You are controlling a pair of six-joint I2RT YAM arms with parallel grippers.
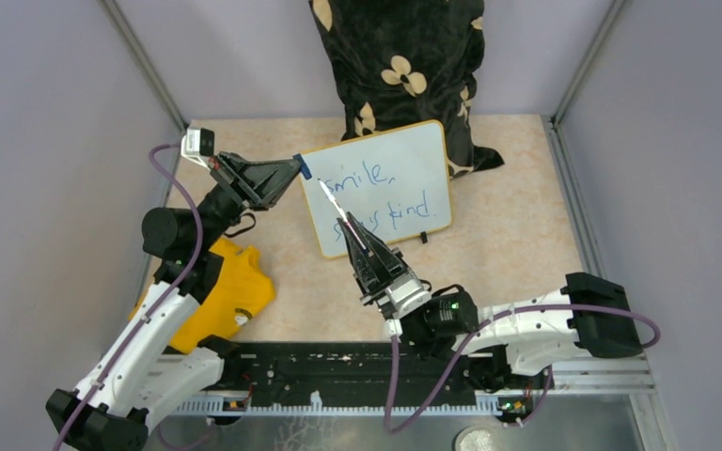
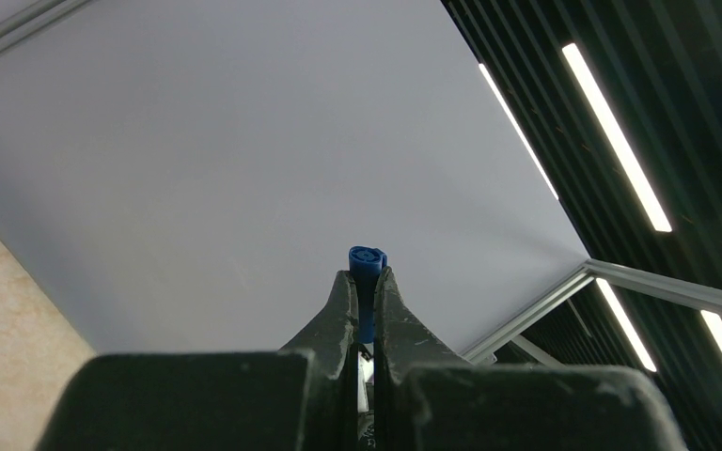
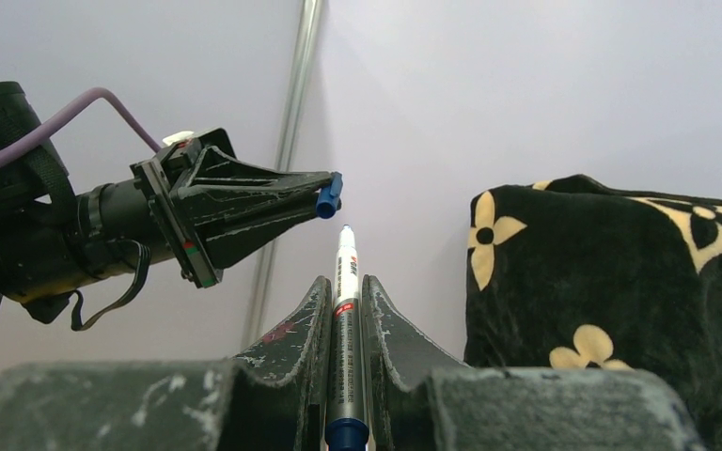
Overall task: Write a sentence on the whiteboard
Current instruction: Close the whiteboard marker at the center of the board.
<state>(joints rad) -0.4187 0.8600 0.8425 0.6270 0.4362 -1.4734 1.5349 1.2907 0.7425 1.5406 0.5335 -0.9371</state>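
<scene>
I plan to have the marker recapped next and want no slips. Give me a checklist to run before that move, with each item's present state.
1. Sentence on the whiteboard finished: ok, two blue lines written.
2. Left tool shut on the blue cap: ok.
3. Right tool shut on the marker, tip bare: ok.
4. Marker tip clear of the board: ok, it shows in the air in the right wrist view.
5. Tip lined up with the cap: not ok, the cap sits up and left of it, apart.
6. Cap's open end facing the tip: cannot tell.
</scene>
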